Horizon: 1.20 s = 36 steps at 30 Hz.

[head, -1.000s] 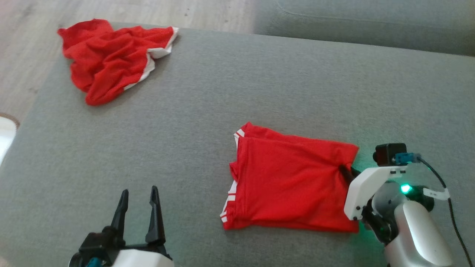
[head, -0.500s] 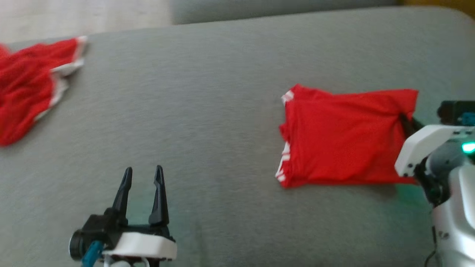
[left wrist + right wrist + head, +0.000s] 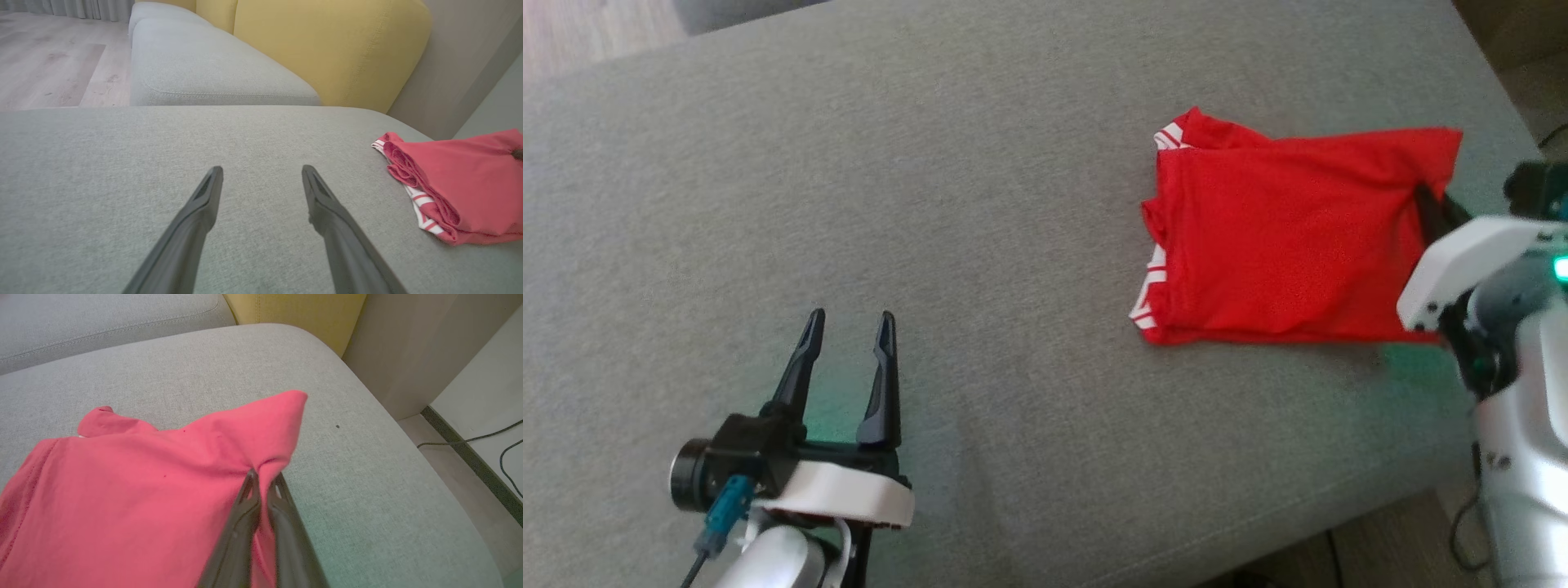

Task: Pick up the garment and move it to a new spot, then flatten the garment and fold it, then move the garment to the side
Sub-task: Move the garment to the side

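Far right on the grey fabric sofa cushion [image 3: 931, 163] lies the folded red cloth garment [image 3: 1282, 245]. The right gripper [image 3: 264, 479] pinches its edge; the left gripper [image 3: 851, 318] is open. Pulling one side could undo the fold.

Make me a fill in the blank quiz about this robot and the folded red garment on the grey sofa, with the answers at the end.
1. The gripper shut on the folded garment is the robot's ____ one.
2. The left gripper stands ____, holding nothing, over the sofa seat.
3. The garment is red with ____ stripes at one end.
4. Behind the seat, the backrest cushion is ____.

Answers: right, open, white, yellow
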Motion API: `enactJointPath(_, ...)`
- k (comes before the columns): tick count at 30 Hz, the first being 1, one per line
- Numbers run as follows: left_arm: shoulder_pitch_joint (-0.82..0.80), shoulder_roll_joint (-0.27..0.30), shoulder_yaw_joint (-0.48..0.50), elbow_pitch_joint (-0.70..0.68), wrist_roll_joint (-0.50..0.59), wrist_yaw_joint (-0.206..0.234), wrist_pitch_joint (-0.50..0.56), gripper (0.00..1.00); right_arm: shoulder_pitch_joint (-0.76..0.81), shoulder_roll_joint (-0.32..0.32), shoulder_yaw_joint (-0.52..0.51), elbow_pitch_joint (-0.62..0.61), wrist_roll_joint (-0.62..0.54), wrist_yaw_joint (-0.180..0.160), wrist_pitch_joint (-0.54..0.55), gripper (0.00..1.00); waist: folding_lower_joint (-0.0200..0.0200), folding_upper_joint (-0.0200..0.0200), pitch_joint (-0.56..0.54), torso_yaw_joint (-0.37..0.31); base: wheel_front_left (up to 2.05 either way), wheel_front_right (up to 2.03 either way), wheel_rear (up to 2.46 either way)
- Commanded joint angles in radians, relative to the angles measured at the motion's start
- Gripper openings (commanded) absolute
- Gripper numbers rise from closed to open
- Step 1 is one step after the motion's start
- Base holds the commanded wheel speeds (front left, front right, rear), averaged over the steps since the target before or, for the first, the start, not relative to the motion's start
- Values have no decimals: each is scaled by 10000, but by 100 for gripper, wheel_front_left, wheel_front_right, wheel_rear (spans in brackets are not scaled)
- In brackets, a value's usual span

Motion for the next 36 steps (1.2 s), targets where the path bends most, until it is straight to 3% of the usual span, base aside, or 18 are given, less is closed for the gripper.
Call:
enactJointPath(1,-285,228,296,-370,84,89,-15,100,-564,-103,147,-320,-59,-7,-122,0,-3,0,31,101,0,0,0)
enactJointPath(11,-148,486,438,-725,129,333,60,100,-2147,-1483,-828,878,-648,-7,-112,0,-3,0,423,1163,0,0,0)
enactJointPath(18,2,613,485,-964,139,453,60,100,-2758,-2380,-1633,1038,-1327,-7,-488,1,-3,0,719,1477,0,0,0)
enactJointPath(19,4,623,481,-982,146,461,61,100,-2816,-2407,-1717,1033,-1484,-7,-622,39,-3,0,755,1488,0,0,0)
enactJointPath(20,-5,624,472,-996,154,470,68,100,-2872,-2377,-1792,1039,-1598,-7,-759,97,-3,0,783,1495,0,0,0)
enactJointPath(27,-127,582,394,-1029,182,504,128,100,-2996,-1742,-1888,1053,-2015,-7,-1729,100,-3,0,850,1462,0,0,0)
enactJointPath(36,-125,540,472,-906,66,518,-24,100,-2500,-1147,-309,493,-1592,-7,-2171,100,-3,0,410,1486,0,0,0)
